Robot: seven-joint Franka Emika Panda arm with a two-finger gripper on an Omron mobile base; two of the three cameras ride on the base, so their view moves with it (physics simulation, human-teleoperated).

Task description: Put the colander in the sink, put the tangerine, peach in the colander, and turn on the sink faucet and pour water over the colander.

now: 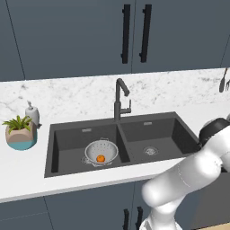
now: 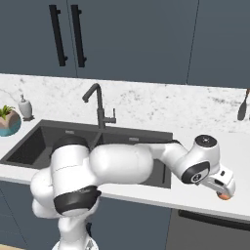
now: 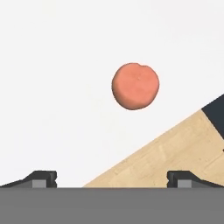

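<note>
The silvery colander [image 1: 92,152] sits in the left basin of the dark sink [image 1: 50,148], and the orange tangerine [image 1: 100,158] lies inside it. Behind the divider between the basins stands the faucet [image 1: 119,96], with no water running. On the white counter right of the sink lies the peach [image 3: 135,86], near the front edge. My gripper [image 3: 111,179] hangs open just above the peach [image 2: 224,197], which shows between and ahead of the two wide-apart fingertips [image 3: 43,178]. The arm stretches right, low over the right basin.
A teal-and-tan plant pot [image 1: 20,134] and a white soap dispenser [image 1: 31,113] stand left of the sink. A dark utensil [image 2: 242,108] leans at the back right wall. The counter's front edge runs close by the peach, with wooden floor [image 3: 175,153] below.
</note>
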